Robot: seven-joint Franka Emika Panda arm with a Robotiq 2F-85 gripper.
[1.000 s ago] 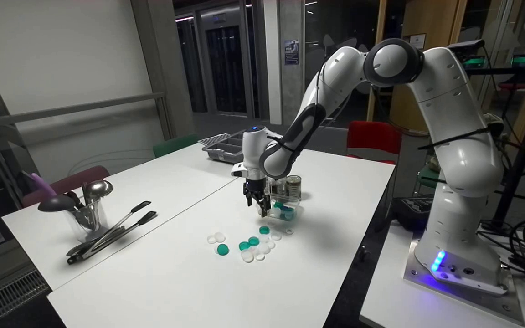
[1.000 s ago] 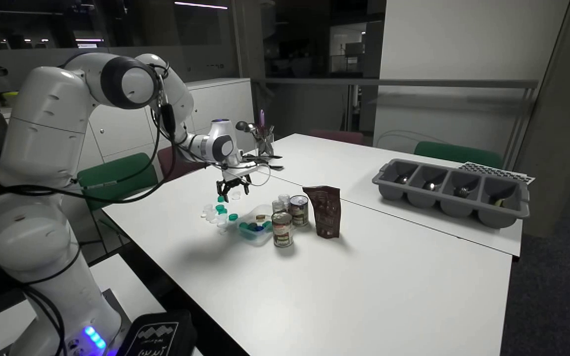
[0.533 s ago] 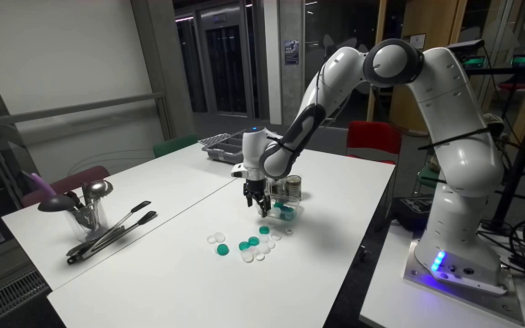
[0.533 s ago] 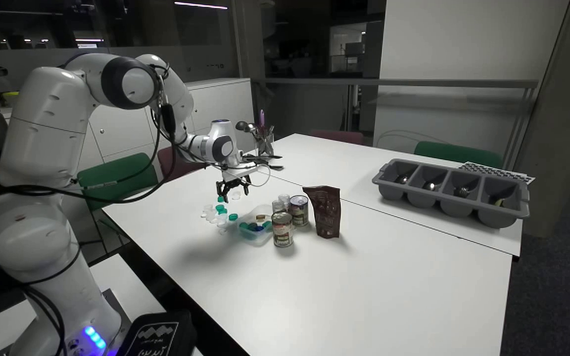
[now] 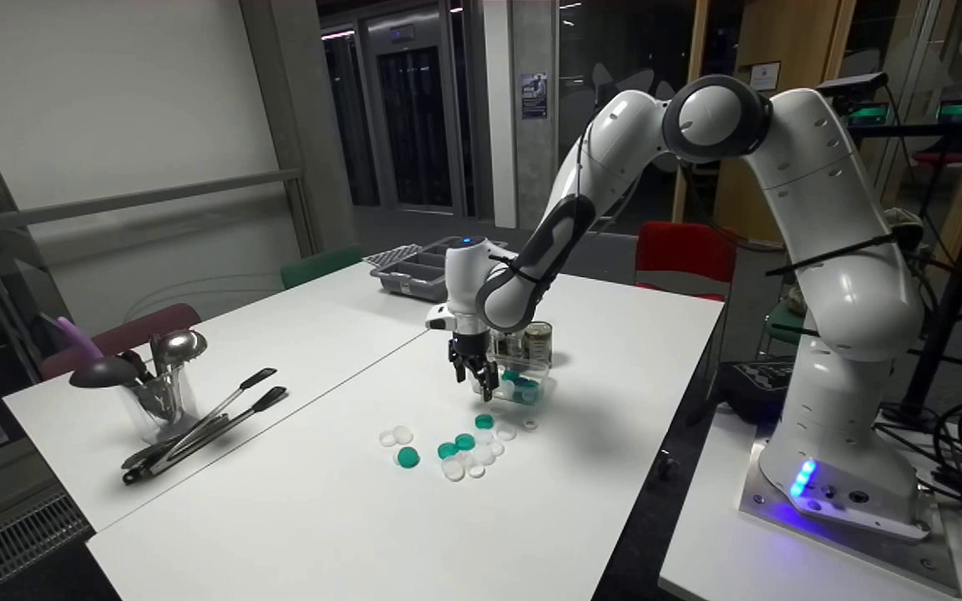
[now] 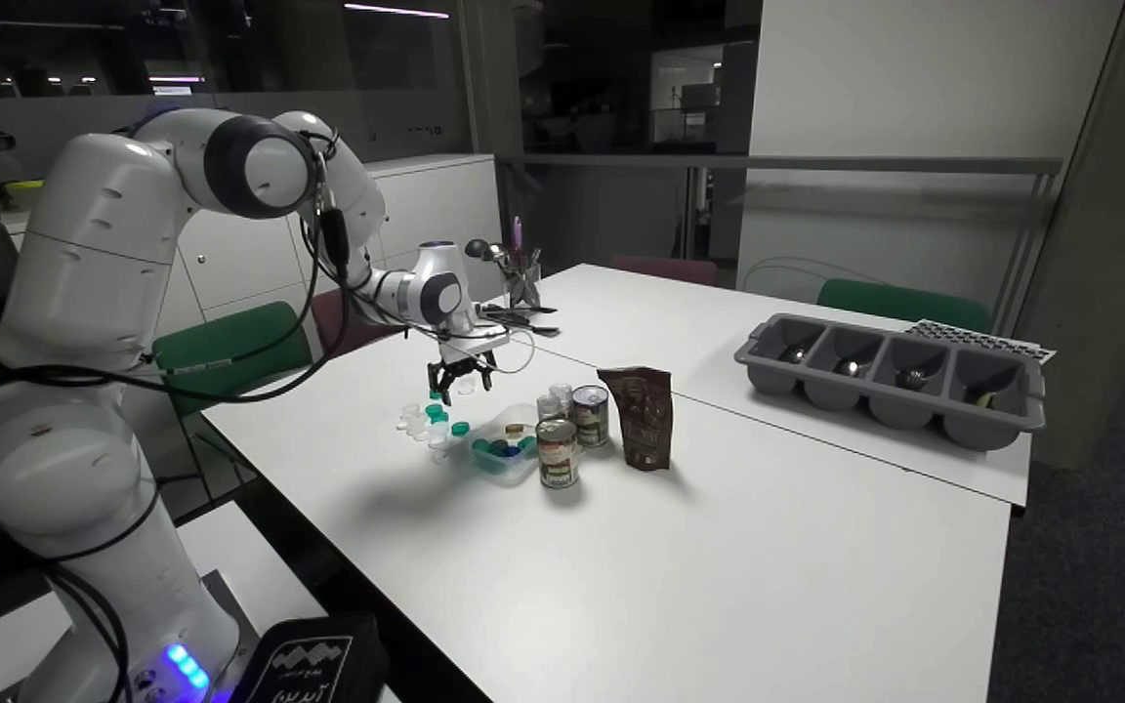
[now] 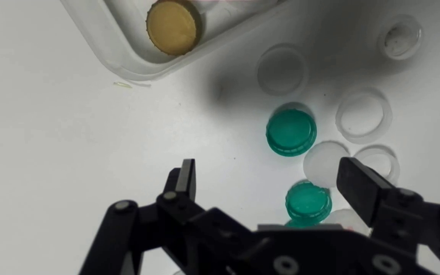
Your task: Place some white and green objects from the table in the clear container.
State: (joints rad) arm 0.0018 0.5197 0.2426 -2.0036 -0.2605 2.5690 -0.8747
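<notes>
Green cap (image 7: pixel 291 132) lies on the table (image 5: pixel 531 517), and in the wrist view it sits at one o'clock from the pincer (image 7: pixel 269 172), just past the line between the fingertips (image 7: pixel 353 179). Being round, it has no long axis; what decides the grip is the room at its sides. Most crowding is on the three o'clock side. Near half past four a white disc (image 7: pixel 324 164) touches or almost touches it, I cannot tell which, and towards three a white ring (image 7: pixel 363 139) lies a little apart.

The pincer is spread wide, fingers at nine and three, with nothing held, and in both exterior views it hangs above the table. The step in hand looks like lining up a pick: a shift towards one o'clock, then down. The three o'clock finger would probably come down close to the disc or ring, and could press on either.

From the cap the container (image 7: pixel 107 42) lies at about ten o'clock, so the carry should be short. It holds a gold cap (image 7: pixel 171 27) and, in an exterior view, green pieces (image 6: pixel 481 445), so the task seems part done. A tin (image 6: pixel 558 454) stands just beside it, at three o'clock in that view.
</notes>
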